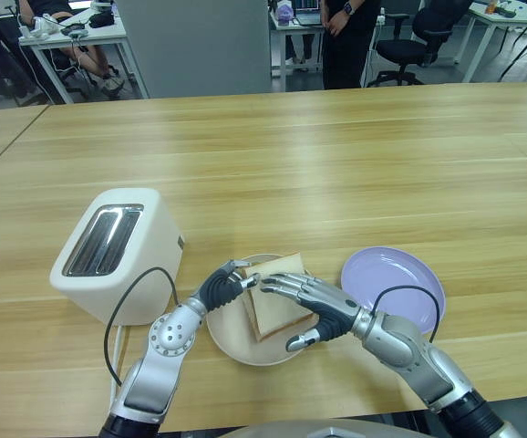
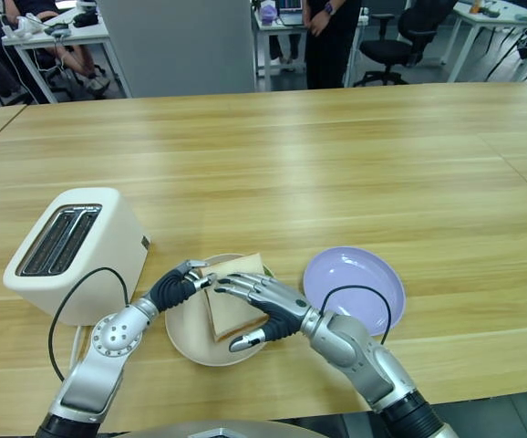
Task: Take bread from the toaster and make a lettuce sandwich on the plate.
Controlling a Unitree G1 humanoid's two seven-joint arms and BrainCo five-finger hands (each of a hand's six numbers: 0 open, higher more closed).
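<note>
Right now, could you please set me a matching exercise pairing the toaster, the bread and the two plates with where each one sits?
Things: 1 toaster; 2 bread; 3 purple plate; 4 cream plate.
Places: A between the toaster and the other plate; B farthest left; C farthest right; D lying on a plate.
Pairs: 1-B, 2-D, 3-C, 4-A.

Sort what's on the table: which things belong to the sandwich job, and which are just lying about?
Job: toaster; cream plate; bread on it; left hand and right hand at the bread.
Lying about: purple plate, right of the cream plate.
</note>
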